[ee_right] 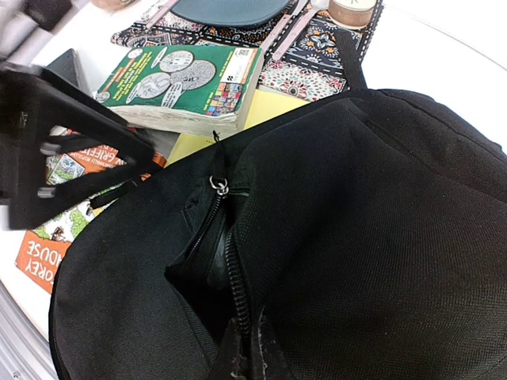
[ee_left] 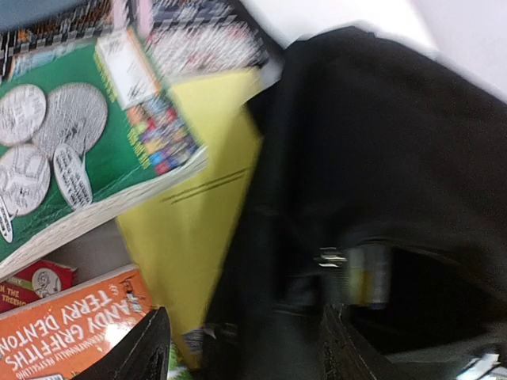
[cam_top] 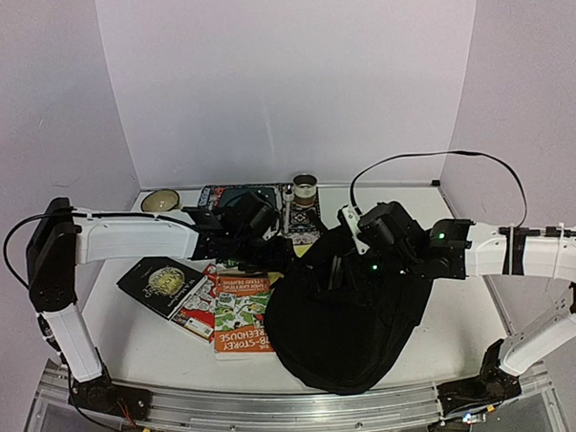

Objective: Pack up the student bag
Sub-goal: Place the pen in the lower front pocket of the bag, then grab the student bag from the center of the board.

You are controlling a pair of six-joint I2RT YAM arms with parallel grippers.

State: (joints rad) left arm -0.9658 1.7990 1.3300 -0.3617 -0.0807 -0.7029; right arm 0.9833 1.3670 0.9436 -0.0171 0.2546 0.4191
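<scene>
The student bag point(cam_top: 349, 309), a big black backpack, lies on the table's right half. Its zipper point(ee_right: 212, 229) gapes partway open, with the metal pull point(ee_right: 218, 187) at the far end. My right gripper point(ee_right: 255, 358) is shut on the bag's zipper edge and pinches the fabric at the near end of the opening. My left gripper point(ee_left: 245, 352) is open. It hovers over the bag's left edge point(ee_left: 380, 142) and a yellow folder point(ee_left: 198, 222), holding nothing. The left wrist view is blurred. A green book point(ee_right: 186, 83) lies on the folder beside the bag.
An orange book point(cam_top: 240, 319) and a dark book point(cam_top: 162, 279) lie left of the bag. At the back are a patterned mat point(cam_top: 303, 225) with a teal plate point(cam_top: 239, 194), a small jar point(cam_top: 306, 186) and a bowl point(cam_top: 160, 200). Walls close in behind and at both sides.
</scene>
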